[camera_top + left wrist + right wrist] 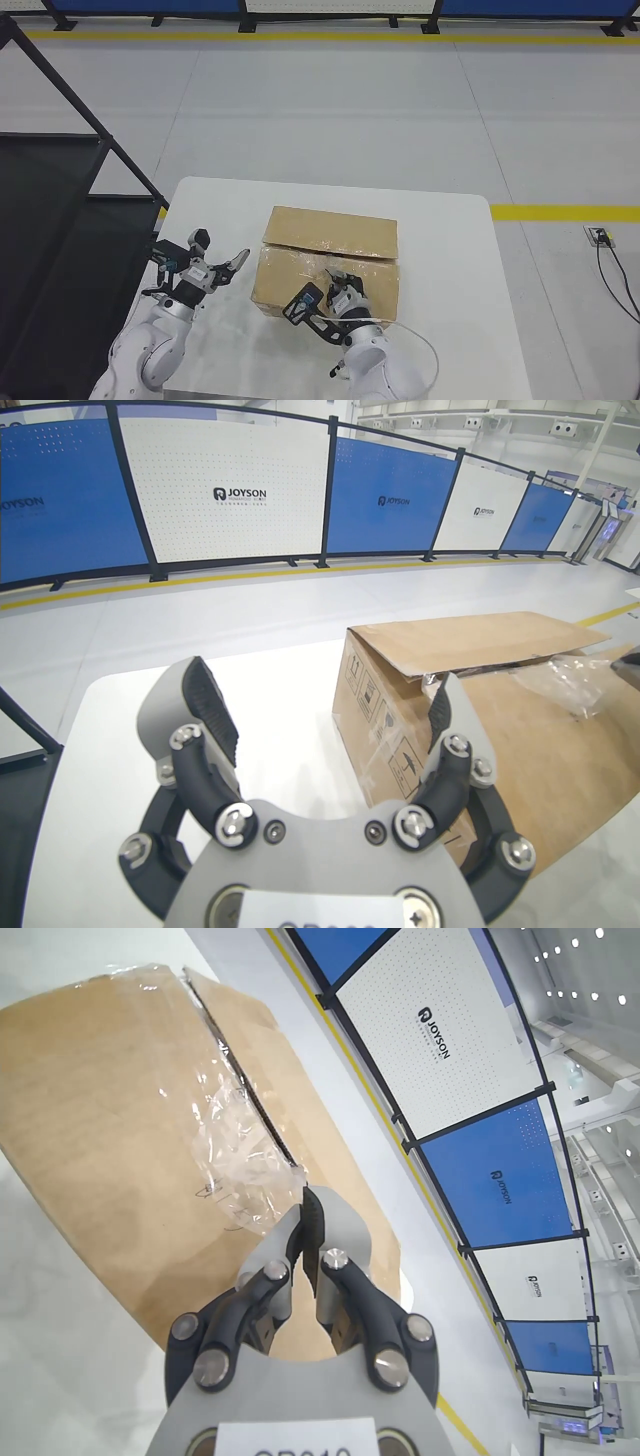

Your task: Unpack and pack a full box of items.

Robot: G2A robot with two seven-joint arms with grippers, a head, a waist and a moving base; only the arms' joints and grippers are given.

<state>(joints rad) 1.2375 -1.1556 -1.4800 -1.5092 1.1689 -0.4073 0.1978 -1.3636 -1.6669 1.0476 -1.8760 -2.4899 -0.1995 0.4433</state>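
Right wrist view: unsealing brown cardboard box (100,1103), right gripper (304,1208) clenched on clear crinkled tape (240,1148), left gripper (320,690) splayed; peel next.

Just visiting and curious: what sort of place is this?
Probably an indoor robot test hall: blue and white perforated fence panels, yellow floor lines, and a white table holding a brown cardboard box.

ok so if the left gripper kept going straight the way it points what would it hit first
Probably the cardboard box: one finger of the open left gripper lines up with its end face, while the gap between the fingers aims over the table beside it. Depth is unclear.
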